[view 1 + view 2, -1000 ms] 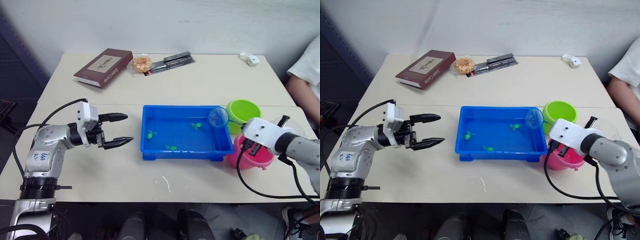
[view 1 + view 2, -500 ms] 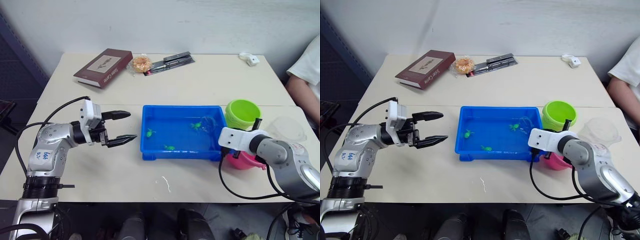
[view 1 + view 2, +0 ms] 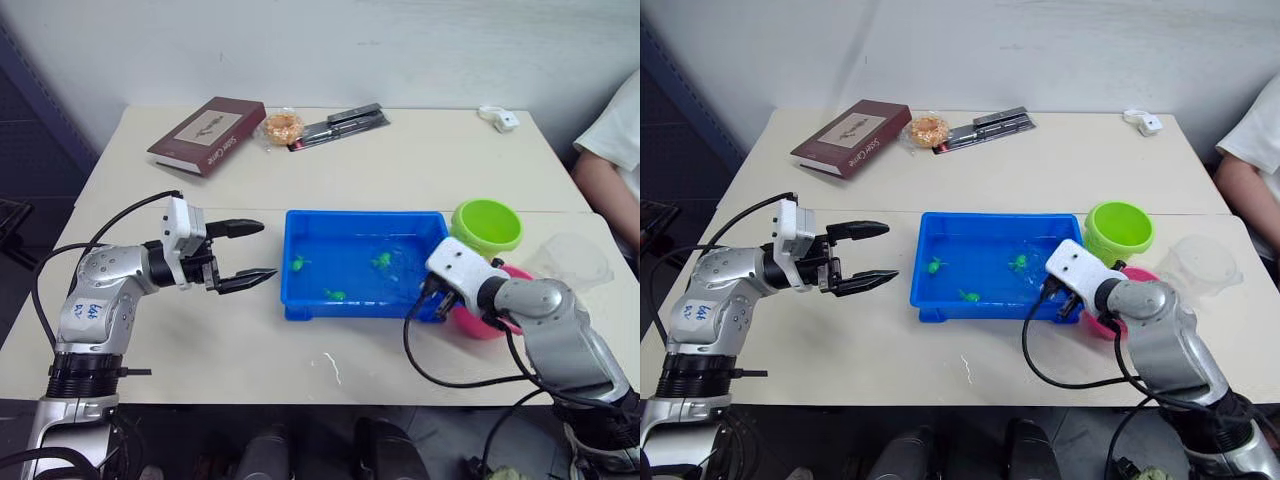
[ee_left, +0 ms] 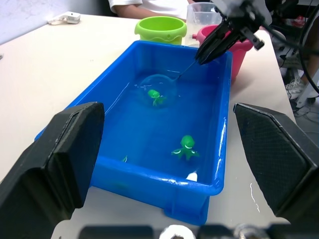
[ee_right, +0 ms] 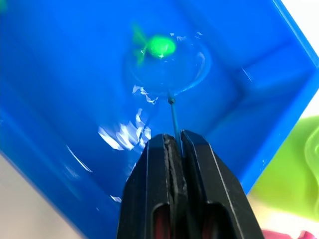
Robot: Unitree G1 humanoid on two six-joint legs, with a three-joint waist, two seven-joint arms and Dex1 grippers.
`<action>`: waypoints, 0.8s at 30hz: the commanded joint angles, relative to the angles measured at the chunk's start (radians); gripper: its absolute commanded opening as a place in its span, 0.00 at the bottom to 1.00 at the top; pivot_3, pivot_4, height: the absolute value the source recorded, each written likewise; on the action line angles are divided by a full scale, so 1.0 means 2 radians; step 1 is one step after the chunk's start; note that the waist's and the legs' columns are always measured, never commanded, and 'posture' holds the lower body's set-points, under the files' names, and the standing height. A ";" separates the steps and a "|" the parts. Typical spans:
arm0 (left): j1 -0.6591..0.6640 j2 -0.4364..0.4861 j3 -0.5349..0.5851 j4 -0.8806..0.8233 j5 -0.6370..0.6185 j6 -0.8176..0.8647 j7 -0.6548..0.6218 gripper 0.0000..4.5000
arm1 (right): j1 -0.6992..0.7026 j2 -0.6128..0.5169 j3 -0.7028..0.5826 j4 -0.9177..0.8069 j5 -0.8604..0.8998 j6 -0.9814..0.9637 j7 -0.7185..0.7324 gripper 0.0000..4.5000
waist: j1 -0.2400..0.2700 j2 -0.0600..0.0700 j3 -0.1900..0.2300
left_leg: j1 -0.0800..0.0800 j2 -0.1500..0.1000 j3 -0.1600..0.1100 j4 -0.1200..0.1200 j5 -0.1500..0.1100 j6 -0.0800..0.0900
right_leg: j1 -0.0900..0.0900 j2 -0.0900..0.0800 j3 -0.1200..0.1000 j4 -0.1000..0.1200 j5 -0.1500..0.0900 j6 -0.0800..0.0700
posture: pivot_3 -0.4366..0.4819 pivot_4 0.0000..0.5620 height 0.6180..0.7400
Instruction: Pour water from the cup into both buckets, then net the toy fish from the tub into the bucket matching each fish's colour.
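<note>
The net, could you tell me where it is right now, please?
The net is dipped in the tub near the green bucket, hoop around a green fish, handle held by the right gripper.

The tub (image 3: pixel 300 300) sits mid-frame on the surface (image 3: pixel 400 170), holding three toy fish (image 3: pixel 298 266) and the net (image 4: pixel 158 89), with the two buckets (image 3: pixel 486 224) and the cup (image 3: pixel 567 262) to its right and a book (image 3: pixel 206 133) at upper left.
</note>
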 commanded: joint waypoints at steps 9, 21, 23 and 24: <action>-0.044 -0.038 -0.015 -0.020 -0.032 0.022 0.001 0.99 | 0.030 -0.010 -0.241 -0.099 0.177 0.130 0.062 0.00 | 0.002 0.000 0.000 | 0.000 -0.001 0.000 0.000 0.000 0.000 | 0.000 0.000 0.000 0.000 0.000 0.000 | 0.48 0.27 1.00; -0.091 -0.099 -0.040 -0.008 -0.034 0.042 0.013 0.99 | 0.134 -0.107 -0.396 0.022 0.178 -0.066 0.062 0.00 | 0.000 0.000 0.000 | 0.000 -0.002 0.001 0.000 0.000 0.000 | 0.000 0.000 0.001 0.000 0.000 0.000 | 0.48 0.27 1.00; -0.093 -0.104 -0.044 -0.004 -0.032 0.041 0.013 0.99 | 0.143 -0.109 -0.391 0.047 0.168 -0.091 0.042 0.00 | 0.000 0.000 0.000 | 0.001 -0.002 0.001 0.000 0.000 0.000 | 0.000 0.000 0.001 0.000 0.000 0.000 | 0.48 0.27 1.00; -0.094 -0.107 -0.044 -0.001 -0.032 0.041 0.014 0.99 | 0.145 -0.108 -0.385 0.058 0.162 -0.104 0.030 0.00 | 0.000 0.000 0.000 | 0.001 -0.002 0.001 0.000 0.000 0.000 | 0.000 0.000 0.001 0.001 0.000 0.000 | 0.48 0.27 1.00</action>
